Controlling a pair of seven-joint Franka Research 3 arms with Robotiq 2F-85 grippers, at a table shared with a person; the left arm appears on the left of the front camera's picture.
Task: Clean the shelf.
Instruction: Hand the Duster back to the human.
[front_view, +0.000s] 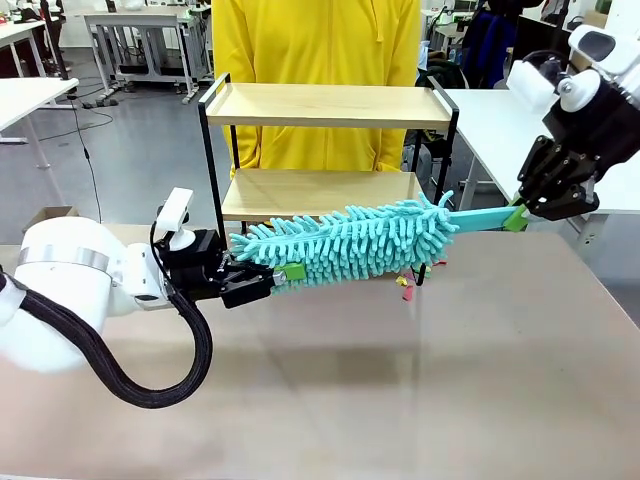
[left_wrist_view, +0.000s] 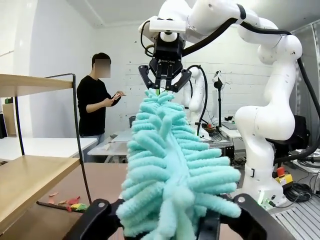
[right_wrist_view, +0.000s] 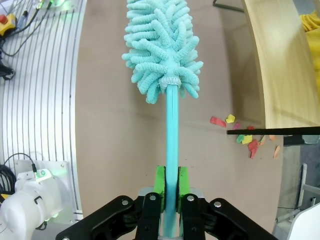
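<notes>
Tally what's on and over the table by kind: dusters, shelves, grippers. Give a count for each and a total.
Duster, teal, fluffy: 1
Shelf, two wooden boards in a black frame: 1
Grippers: 2, the left gripper shut on the duster's fluffy tip, the right gripper shut on its handle
Total: 4
Small coloured scraps lie by the shelf's foot, too small to count.

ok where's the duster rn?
Front view: the duster hangs level above the table, just in front of the shelf; left gripper pinches its fluffy tip, right gripper its handle.
</notes>
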